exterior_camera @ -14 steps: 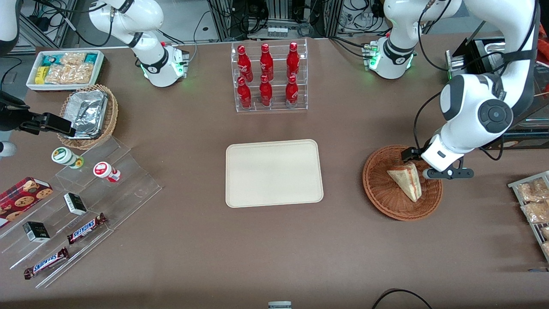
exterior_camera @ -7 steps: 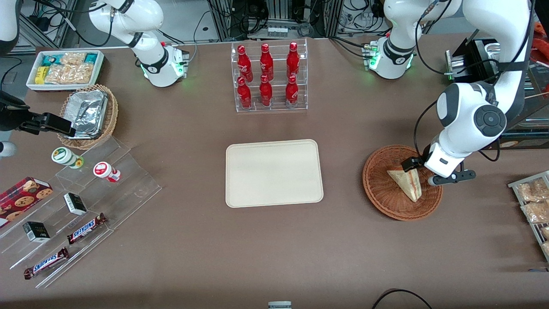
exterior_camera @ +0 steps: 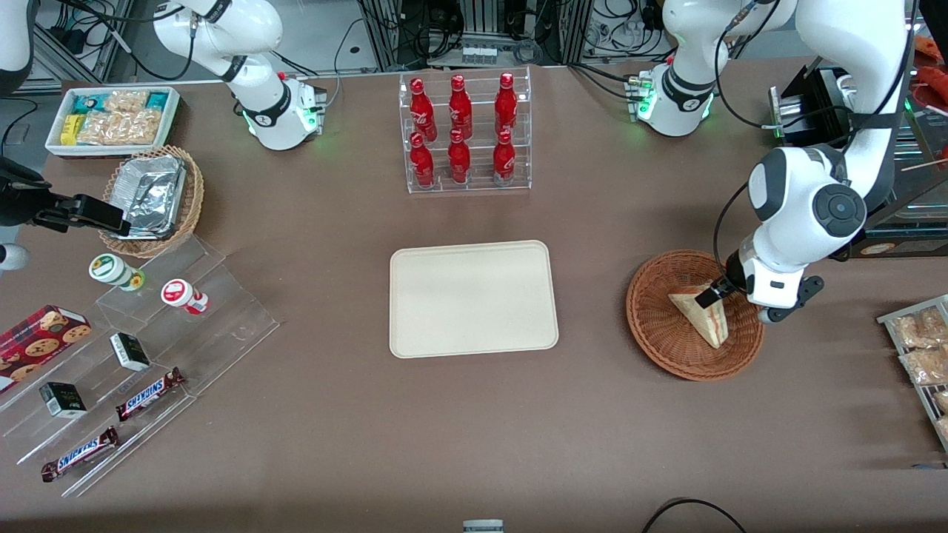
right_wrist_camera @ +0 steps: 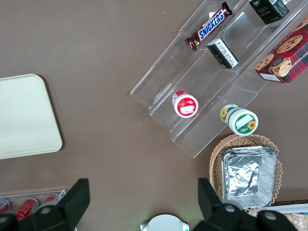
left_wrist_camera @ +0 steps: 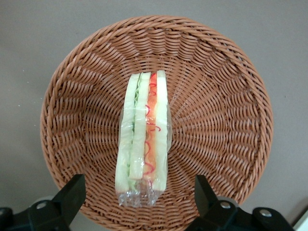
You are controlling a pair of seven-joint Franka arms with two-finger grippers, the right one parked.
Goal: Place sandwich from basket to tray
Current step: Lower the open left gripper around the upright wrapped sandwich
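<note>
The step in hand is the approach for the grasp. The gripper (left_wrist_camera: pixel 139 197) hangs above the basket (exterior_camera: pixel 655 326), its two fingers (left_wrist_camera: pixel 70 195) spread wide apart and holding nothing. The one sandwich (exterior_camera: pixel 702 314) lies in the basket on its side, wrapped in clear film, and in the wrist view it sits between the two fingers but is not touched. The one tray (exterior_camera: pixel 472 297) is bare and lies well apart, in the middle of the table. I judge the next move needs a descent until the fingers stand on both bread faces, then a gentle closing, because the bread is soft. Farther from the front camera, six red bottles (exterior_camera: pixel 460 127) stand in a clear rack.
</note>
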